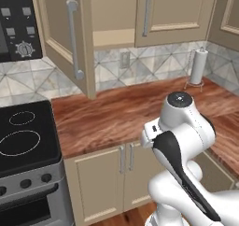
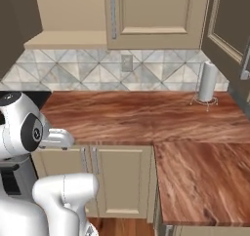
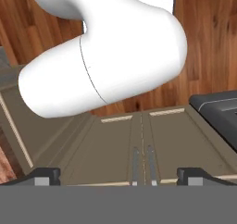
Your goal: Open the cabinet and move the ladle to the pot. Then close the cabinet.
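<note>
The cabinet (image 1: 172, 10) hangs over the counter. Its left door (image 1: 63, 38) stands swung open toward me, the long silver handle (image 1: 72, 38) facing out, and its right door (image 2: 151, 15) is closed. Behind the open door I see a bare shelf floor (image 1: 112, 36). The ladle and the pot are out of view. My gripper (image 3: 119, 176) is open, its fingertips (image 3: 48, 174) set wide apart with nothing between them. It hangs low in front of the base cabinet doors (image 3: 139, 135), and my arm is folded up in front of the counter (image 1: 179, 127).
A wood-grain counter (image 1: 116, 113) runs along the wall and turns a corner at the right (image 2: 205, 181). A black stove (image 1: 23, 136) stands at the left under a control panel (image 1: 18, 19). A paper towel holder (image 2: 209, 81) stands at the back right.
</note>
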{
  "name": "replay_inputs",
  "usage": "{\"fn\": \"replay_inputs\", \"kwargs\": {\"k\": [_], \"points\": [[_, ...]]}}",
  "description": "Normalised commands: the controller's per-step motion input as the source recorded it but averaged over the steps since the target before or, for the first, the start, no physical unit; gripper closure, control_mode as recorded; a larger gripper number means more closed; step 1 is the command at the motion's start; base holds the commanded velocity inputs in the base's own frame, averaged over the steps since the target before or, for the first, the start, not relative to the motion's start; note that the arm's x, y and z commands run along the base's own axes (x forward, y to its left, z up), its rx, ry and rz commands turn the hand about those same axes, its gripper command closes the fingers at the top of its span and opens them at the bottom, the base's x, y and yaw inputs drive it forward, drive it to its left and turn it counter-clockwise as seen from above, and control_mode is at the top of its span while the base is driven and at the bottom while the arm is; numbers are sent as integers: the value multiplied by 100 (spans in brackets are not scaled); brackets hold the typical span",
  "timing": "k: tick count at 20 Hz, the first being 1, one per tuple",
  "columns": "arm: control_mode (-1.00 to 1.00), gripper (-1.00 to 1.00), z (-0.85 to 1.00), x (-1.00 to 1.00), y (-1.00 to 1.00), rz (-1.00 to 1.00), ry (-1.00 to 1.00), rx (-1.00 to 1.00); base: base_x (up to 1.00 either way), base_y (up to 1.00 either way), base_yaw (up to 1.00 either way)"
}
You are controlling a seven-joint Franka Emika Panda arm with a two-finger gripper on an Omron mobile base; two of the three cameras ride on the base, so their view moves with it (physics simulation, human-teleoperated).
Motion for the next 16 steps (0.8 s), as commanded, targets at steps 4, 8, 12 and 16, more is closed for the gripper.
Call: {"fn": "replay_inputs", "kwargs": {"k": [4,8,12,16], "points": [[100,-100,0,0,0,0,0,0,43,-1,0],[100,-100,0,0,0,0,0,0,47,-1,0],[100,-100,0,0,0,0,0,0,42,-2,0],[100,-100,0,0,0,0,0,0,35,0,0]]}}
